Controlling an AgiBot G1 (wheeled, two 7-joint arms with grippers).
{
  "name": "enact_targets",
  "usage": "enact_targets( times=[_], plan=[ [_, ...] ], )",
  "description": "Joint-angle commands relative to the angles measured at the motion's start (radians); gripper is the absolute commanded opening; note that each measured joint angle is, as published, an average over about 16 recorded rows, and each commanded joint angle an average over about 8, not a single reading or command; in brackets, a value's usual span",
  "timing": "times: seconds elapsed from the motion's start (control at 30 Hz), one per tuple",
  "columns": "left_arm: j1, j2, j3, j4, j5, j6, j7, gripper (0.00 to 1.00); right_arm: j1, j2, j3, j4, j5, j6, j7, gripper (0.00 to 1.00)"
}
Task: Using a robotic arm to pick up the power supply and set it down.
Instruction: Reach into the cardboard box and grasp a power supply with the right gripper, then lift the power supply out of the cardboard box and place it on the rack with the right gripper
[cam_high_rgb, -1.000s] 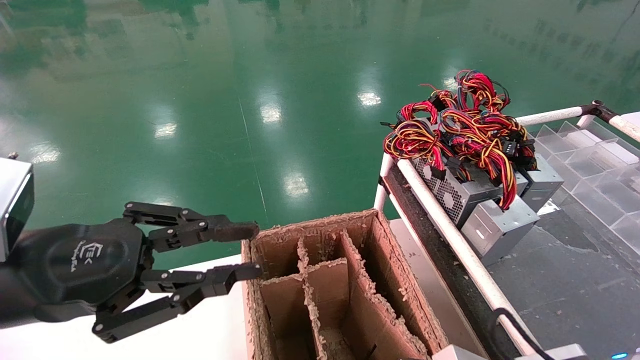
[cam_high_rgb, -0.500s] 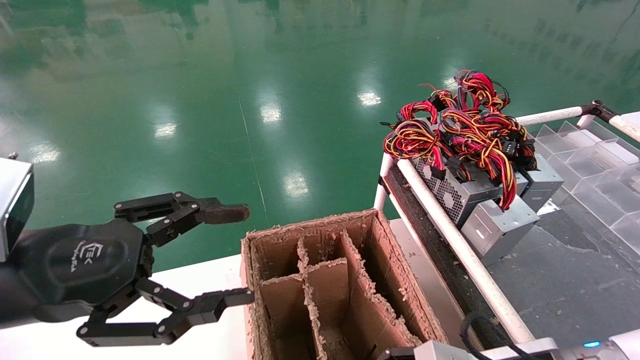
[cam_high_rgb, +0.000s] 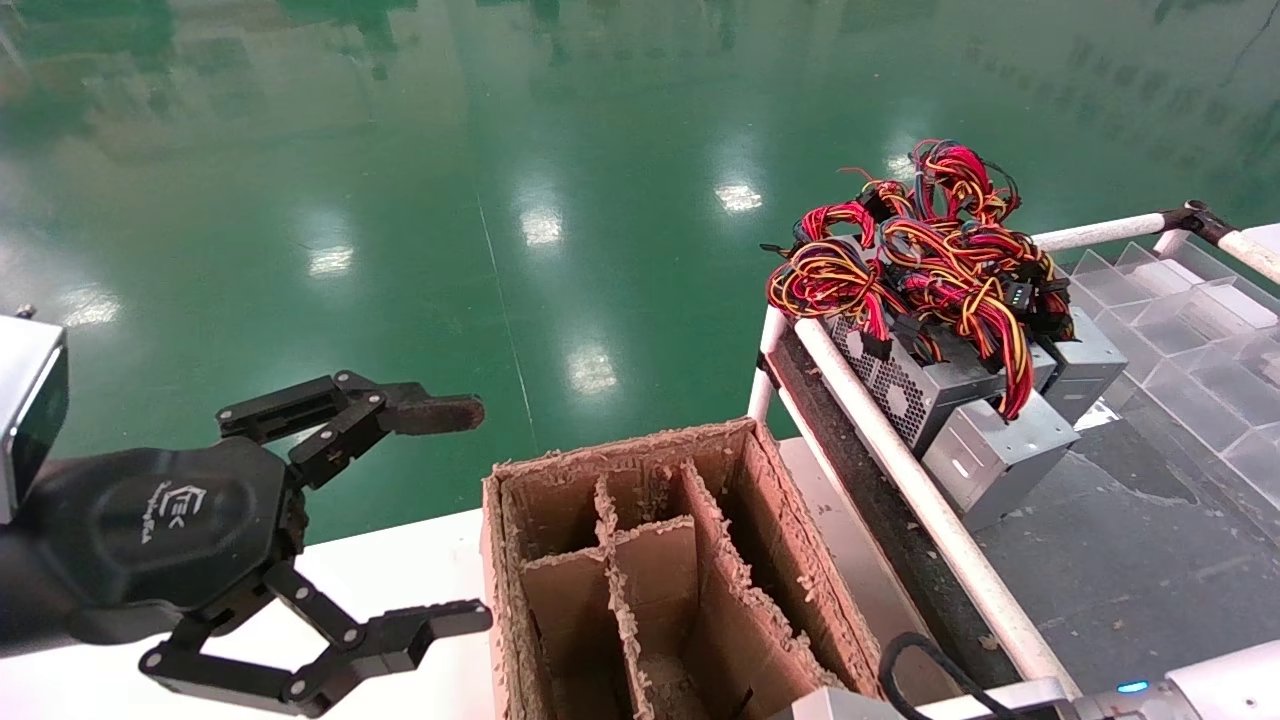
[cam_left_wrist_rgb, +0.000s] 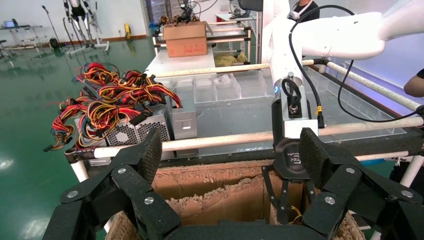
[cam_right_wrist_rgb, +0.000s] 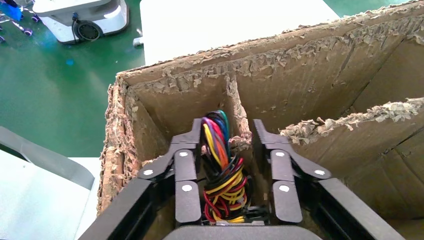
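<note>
1. Power supply (cam_right_wrist_rgb: 220, 170): only its bundle of red, yellow and black wires shows, standing between the fingers of my right gripper (cam_right_wrist_rgb: 225, 131) inside the cardboard box (cam_high_rgb: 620, 455).
2. My right gripper is narrow, its black fingers closing in on either side of that bundle, reaching down into a corner compartment of the box, next to a ragged divider.
3. The supply's metal body is hidden from me.
4. My left gripper (cam_high_rgb: 465, 514) hangs spread wide and empty over the white table (cam_high_rgb: 400, 560), just beside the box's left wall.
5. Other power supplies (cam_high_rgb: 960, 400) lie heaped at the far corner of the rack (cam_high_rgb: 900, 470) right of the box.
</note>
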Motion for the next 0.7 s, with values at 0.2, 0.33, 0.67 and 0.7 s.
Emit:
enact_targets(
  times=[0.2,0.33,0.67,0.7],
  plan=[
    [0.0,0.0,0.0,0.0,0.0,0.0,0.0,1.0,-0.002,0.0,0.0,0.002,0.005,-0.004,-0.008,0.0],
    [0.0,0.0,0.0,0.0,0.0,0.0,0.0,1.0,-0.008,0.007,0.003,0.012,0.015,-0.008,-0.01,0.0],
    [0.0,0.0,0.0,0.0,0.0,0.0,0.0,1.0,-0.032,0.054,0.049,0.03,0.078,0.021,-0.036,0.0],
    [0.0,0.0,0.0,0.0,0.0,0.0,0.0,1.0,-0.033,0.063,0.059,0.032,0.09,0.026,-0.041,0.0]
  ],
)
